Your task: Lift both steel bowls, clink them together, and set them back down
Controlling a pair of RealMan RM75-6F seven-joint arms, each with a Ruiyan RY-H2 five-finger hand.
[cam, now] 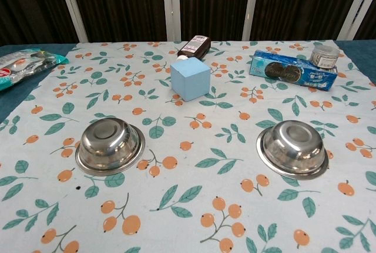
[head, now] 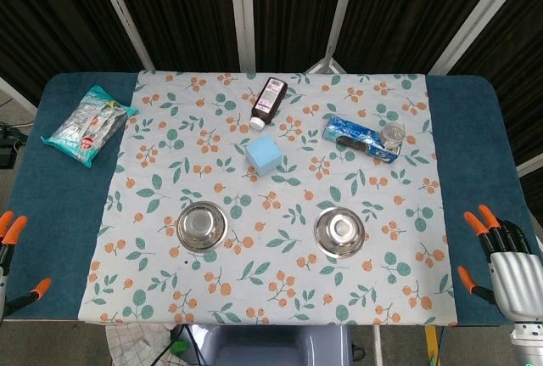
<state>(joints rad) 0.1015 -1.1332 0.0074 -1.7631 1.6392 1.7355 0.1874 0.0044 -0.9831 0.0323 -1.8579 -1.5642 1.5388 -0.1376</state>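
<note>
Two steel bowls lie upside down on the flowered cloth. The left bowl [head: 202,227] [cam: 110,145] is near the front left, the right bowl [head: 339,232] [cam: 293,147] near the front right, well apart. My left hand [head: 12,257] shows at the far left edge of the head view, off the cloth, fingers spread and holding nothing. At the lower right edge my right hand [head: 503,260] hovers, orange-tipped fingers apart, empty, right of the right bowl. Neither hand appears in the chest view.
Behind the bowls sit a light blue cube [head: 264,154] [cam: 190,78], a dark bottle lying down [head: 269,101] [cam: 194,47], a blue biscuit pack [head: 361,137] [cam: 292,70] and a small jar [head: 391,136] [cam: 324,56]. A snack bag [head: 89,124] [cam: 22,65] lies far left.
</note>
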